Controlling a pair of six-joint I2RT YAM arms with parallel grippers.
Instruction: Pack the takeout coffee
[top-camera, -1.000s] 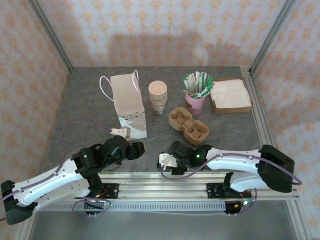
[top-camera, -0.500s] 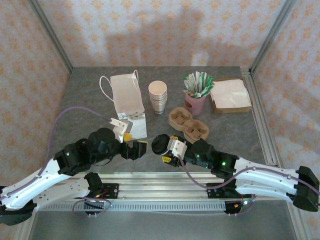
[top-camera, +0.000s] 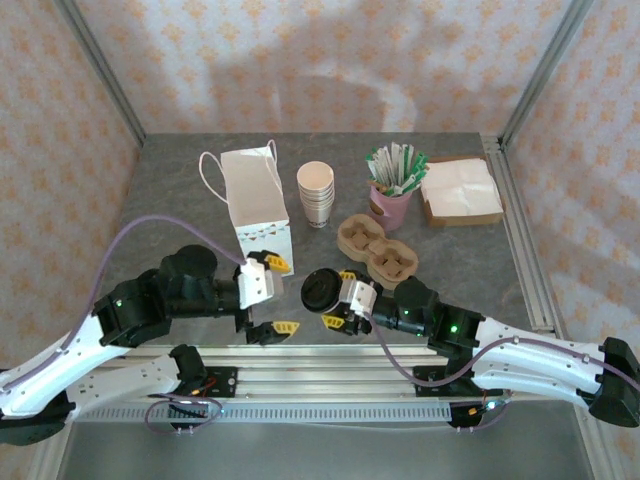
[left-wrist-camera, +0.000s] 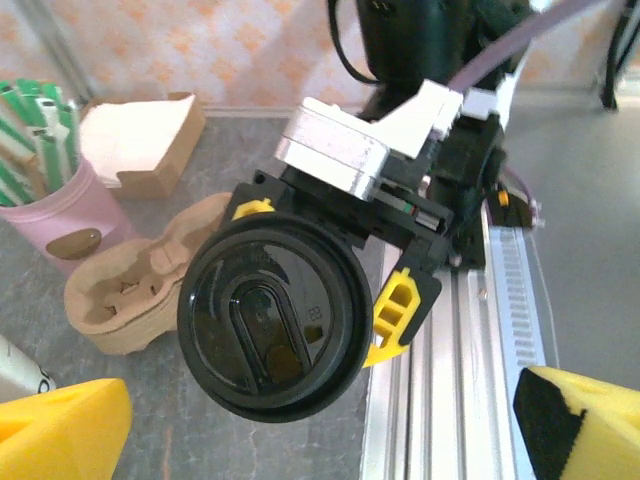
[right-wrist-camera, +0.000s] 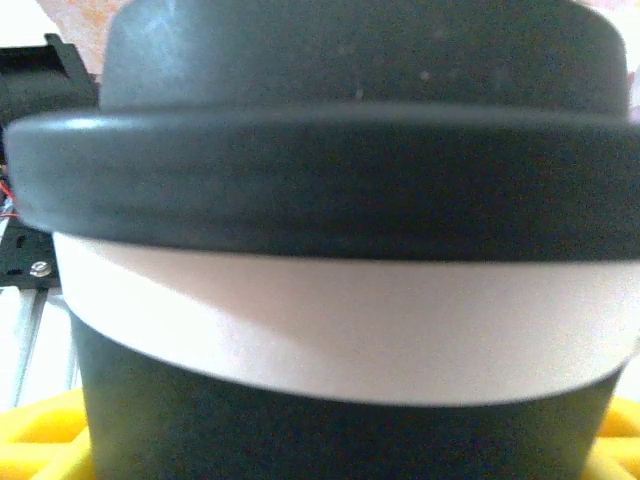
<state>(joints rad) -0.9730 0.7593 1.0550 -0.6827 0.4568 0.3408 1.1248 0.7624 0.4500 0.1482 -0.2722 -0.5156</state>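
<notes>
One takeout coffee (top-camera: 322, 291): pale cup, black lid, held off the table (top-camera: 180, 220) near its front edge. Tipped on its side, lid turned toward left gripper (top-camera: 280, 296).

Clamped at the body by right gripper (top-camera: 338, 298). Two yellow fingers (left-wrist-camera: 400, 310), one on each side of the cup, closed against it.

Left gripper spread wide, nothing between its two yellow fingertips. Just left of the cup, not touching it.

One white paper bag (top-camera: 255, 200), upright, two loop handles, behind left gripper. Coffee outside the bag, to its right and nearer the arms.

One stack of lidless cups (top-camera: 316, 192) just right of the bag; number in the stack not readable.

One brown carrier (top-camera: 377, 250), two wells counted.

One pink cup (top-camera: 391, 205) of green-and-white sachets; number not countable.

One tray of napkins (top-camera: 460, 190), far right.
</notes>
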